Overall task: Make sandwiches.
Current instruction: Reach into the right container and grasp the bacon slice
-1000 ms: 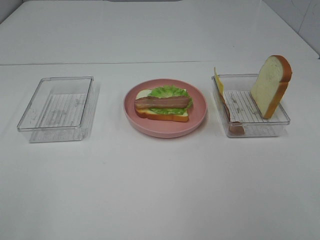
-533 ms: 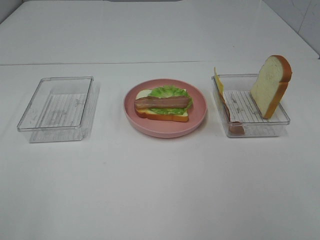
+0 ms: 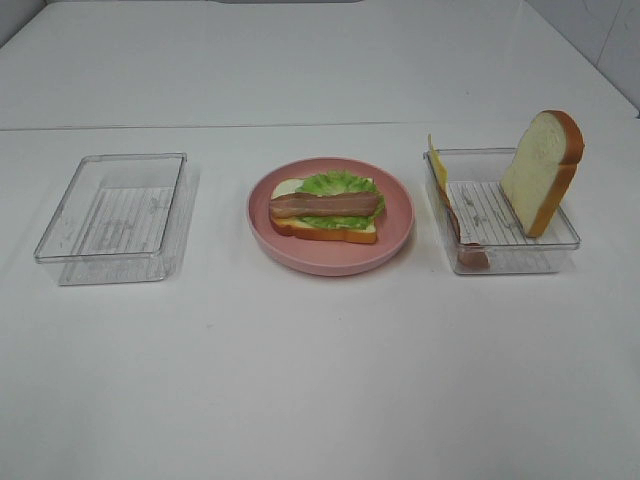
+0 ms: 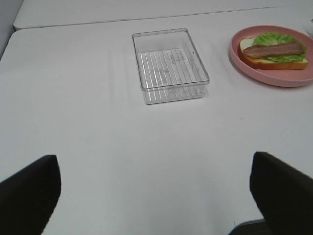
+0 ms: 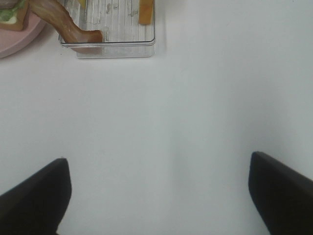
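Leaning upright in the clear tray (image 3: 510,258) beside the pink plate (image 3: 398,232), the bread slice (image 3: 542,170) is sitting ahead of the right gripper (image 5: 157,156), which is hanging wide open and empty, nearer than the equally open left gripper (image 4: 154,155), while the topless sandwich (image 3: 325,213) is waiting on that plate.

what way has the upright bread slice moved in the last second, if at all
No. The bread slice stands tilted at the same spot by the right wall of the tray, as before.

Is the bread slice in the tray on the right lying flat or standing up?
Standing, tilted: the bread slice leans on edge inside the clear tray, its top well above the rim.
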Controlling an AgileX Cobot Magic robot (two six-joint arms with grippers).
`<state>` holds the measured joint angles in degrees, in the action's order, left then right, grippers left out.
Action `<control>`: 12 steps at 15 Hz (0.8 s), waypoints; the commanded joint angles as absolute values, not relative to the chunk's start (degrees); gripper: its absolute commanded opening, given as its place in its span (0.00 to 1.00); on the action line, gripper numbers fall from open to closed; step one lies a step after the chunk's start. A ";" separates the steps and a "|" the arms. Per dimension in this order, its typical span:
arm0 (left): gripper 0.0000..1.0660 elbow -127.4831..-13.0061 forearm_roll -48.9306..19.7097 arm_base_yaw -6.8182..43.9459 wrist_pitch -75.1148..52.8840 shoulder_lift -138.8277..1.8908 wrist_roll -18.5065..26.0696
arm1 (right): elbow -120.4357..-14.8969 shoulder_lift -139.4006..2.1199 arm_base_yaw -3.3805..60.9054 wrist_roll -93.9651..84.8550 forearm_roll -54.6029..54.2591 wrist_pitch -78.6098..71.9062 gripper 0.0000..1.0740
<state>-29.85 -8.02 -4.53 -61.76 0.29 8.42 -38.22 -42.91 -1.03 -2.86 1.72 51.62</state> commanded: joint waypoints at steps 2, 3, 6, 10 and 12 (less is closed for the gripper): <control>0.96 -29.79 -8.48 -4.53 -61.65 1.15 8.48 | -45.55 -51.62 -1.26 -4.30 1.66 50.94 0.90; 0.96 -29.79 -8.48 -4.53 -61.65 1.15 8.48 | -48.07 -55.00 -1.20 -4.30 1.60 50.94 0.90; 0.96 -29.79 -8.48 -4.53 -61.65 1.15 8.48 | -55.06 -63.48 -1.20 -5.61 -0.74 52.08 0.90; 0.96 -29.79 -8.48 -4.53 -61.65 1.15 8.48 | -64.06 -73.17 -1.20 -7.56 -4.07 56.89 0.90; 0.96 -29.79 -8.48 -4.53 -61.65 1.15 8.48 | -69.39 -78.27 -1.20 -8.71 -7.62 60.39 0.90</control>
<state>-29.85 -8.02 -4.53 -61.76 0.29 8.42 -68.81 -77.81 -1.03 -7.62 -6.82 59.53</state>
